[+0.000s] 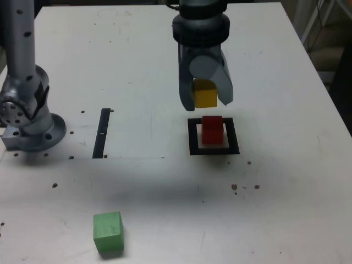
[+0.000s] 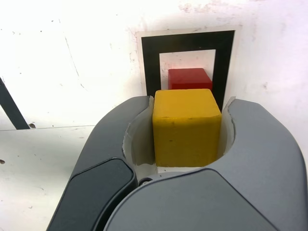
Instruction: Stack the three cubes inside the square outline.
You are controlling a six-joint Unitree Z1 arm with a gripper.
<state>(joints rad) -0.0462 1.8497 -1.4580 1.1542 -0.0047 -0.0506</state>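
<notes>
On the exterior view's left you have the arm's grey metal base [image 1: 27, 118] at the worktop's [image 1: 137, 60] edge. Right of it lies a thin black straight strip [image 1: 102, 133]. Near you, left of centre, the matte green cube [image 1: 108, 233] sits alone on the white worktop, well apart from everything else. Move right and you reach the thick black square outline [image 1: 214, 136] with its pale centre; the small red cube [image 1: 212, 130] stands inside it. Just above and slightly beyond it hangs your grey pincer [image 1: 205, 99], pointing down, its jaws drawn in tight on the plain yellow cube [image 1: 205, 93], one against each side face. The yellow cube is clear of the red one.
</notes>
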